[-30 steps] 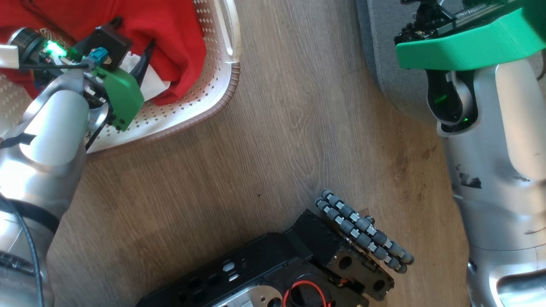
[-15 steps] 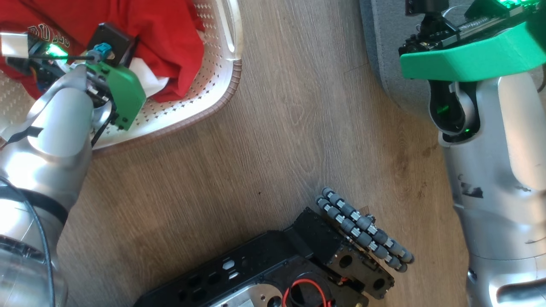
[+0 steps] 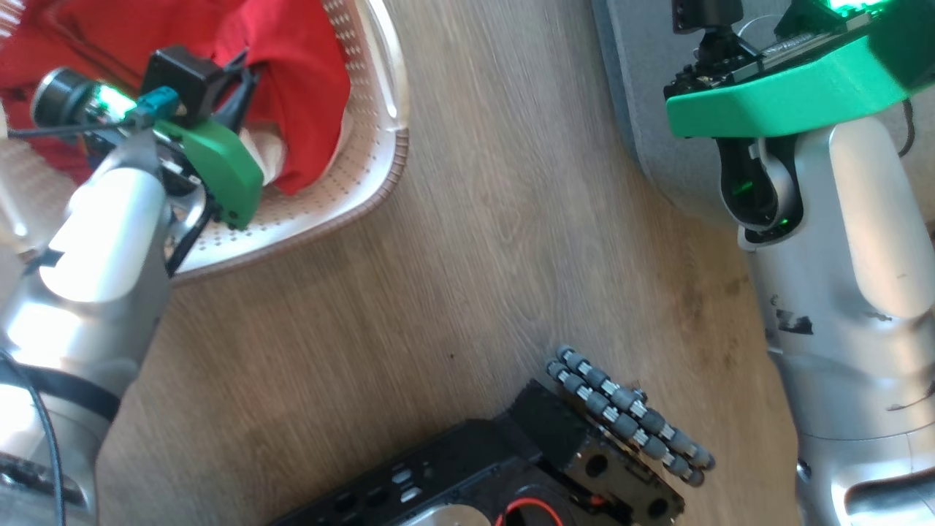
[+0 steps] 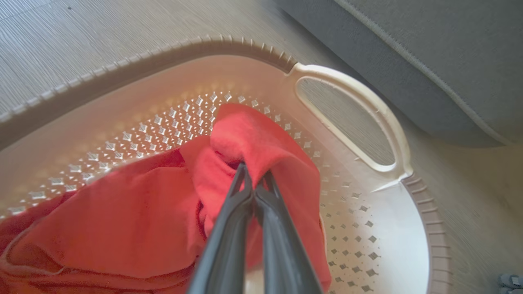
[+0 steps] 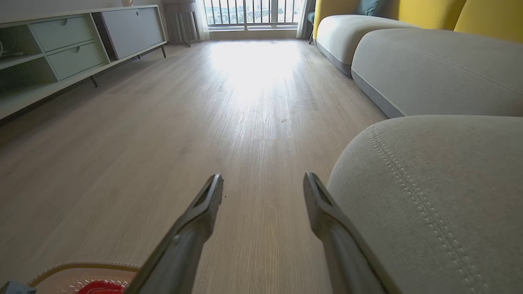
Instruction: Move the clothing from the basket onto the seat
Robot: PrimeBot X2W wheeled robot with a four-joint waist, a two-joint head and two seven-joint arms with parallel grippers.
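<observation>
One fold of clothing [image 4: 261, 139] in left hand [image 4: 255, 179], basket [image 4: 122, 102] around, floor [image 3: 475, 256] before seat [image 4: 429, 49]

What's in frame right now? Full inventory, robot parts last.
clothing: heap, number unclear, red with some white, inside the basket
basket: 1, cream with brown rim, on the floor at the robot's left
seat: 1, grey, at the robot's right
sofa cushions: 2 more, grey with yellow backs, beyond the seat
sideboard: 1, pale grey, far wall
floor: light wood, throughout
robot base: 1, black with grey roller wheel, bottom of head view
left pincer: dark, shut on a fold of clothing
right pincer: dark, open, empty, over the floor beside the seat
</observation>
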